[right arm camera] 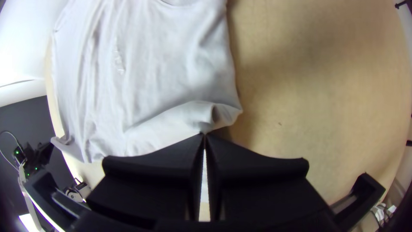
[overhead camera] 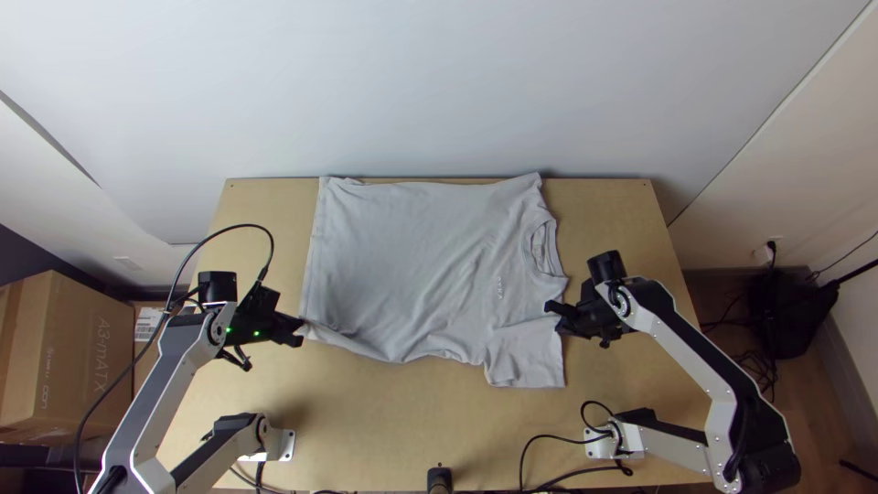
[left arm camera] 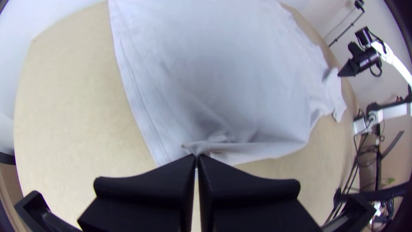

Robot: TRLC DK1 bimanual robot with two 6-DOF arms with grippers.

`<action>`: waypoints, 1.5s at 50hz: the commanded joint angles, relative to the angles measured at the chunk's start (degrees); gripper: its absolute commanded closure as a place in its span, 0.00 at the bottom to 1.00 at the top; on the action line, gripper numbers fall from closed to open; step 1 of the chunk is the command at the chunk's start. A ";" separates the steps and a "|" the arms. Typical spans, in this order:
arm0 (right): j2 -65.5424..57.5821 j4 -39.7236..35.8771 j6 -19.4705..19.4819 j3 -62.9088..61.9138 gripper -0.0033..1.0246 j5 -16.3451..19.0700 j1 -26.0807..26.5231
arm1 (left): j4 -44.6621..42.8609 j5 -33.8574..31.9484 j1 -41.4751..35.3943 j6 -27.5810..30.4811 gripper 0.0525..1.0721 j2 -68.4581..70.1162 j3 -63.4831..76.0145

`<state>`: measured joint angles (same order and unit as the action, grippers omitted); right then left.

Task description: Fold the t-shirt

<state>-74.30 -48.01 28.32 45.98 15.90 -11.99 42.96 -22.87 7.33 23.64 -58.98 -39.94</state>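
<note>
"Along the near side of the table (overhead camera: 366,402), where do your two grips sit?"

"Your left gripper (overhead camera: 300,329) is pinched narrow on the hem (overhead camera: 313,252) at the near left corner. Your right gripper (overhead camera: 551,311) is nipped shut too, with a bit of cloth at its tips, by the right end near the near sleeve (overhead camera: 528,359)."

"And the t-shirt (overhead camera: 412,265)?"

"Spread broad across the middle of the table, hem to the left, collar (overhead camera: 547,250) to the right, its far side up at the table's far edge. I'd judge you're at the start of a fold from near to far."

"What could spoil it for you?"

"Slipping, first. Both holds look shallow, so a quick lift could pull the cloth out of either one. Then skew: if one arm leads, the near side would land slanted and the creases in the middle could set into a ridge. The near sleeve lies loose towards you, so it may trail or double under. And with so little table beyond the far side, carrying too far, or dragging instead of lifting, could push fabric over that edge. Keep your arms level and matched."
</note>
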 commanded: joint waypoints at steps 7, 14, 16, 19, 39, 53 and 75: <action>2.76 1.51 -4.41 12.56 0.97 -0.34 -2.95 | -10.79 5.65 -2.06 -20.03 0.98 0.27 -5.50; -1.28 1.60 -7.40 19.94 0.97 -0.43 -2.60 | -11.58 10.66 -1.97 -26.36 0.98 -3.69 -13.05; -2.51 1.08 -8.10 22.14 0.97 -0.43 -2.25 | -11.58 12.41 -1.97 -27.33 0.98 -4.74 -15.52; -4.45 -0.07 -8.45 26.45 0.97 -0.52 -1.81 | -11.41 14.61 -1.97 -28.21 0.98 -6.23 -19.29; -16.40 -3.93 -15.84 61.07 0.97 -6.94 -1.72 | -8.24 20.59 -1.97 -30.14 0.98 -16.43 -47.68; -17.19 -3.58 -17.24 79.97 0.97 -12.03 -1.63 | -10.53 20.68 -2.41 -32.16 0.98 -12.47 -57.70; 7.51 0.99 -16.36 81.29 0.97 -13.62 -7.44 | -15.27 21.91 -0.48 -29.00 0.98 13.81 -56.47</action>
<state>-74.63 -47.62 11.73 127.72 3.01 -18.87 28.93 -1.74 6.26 -6.13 -51.77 -95.79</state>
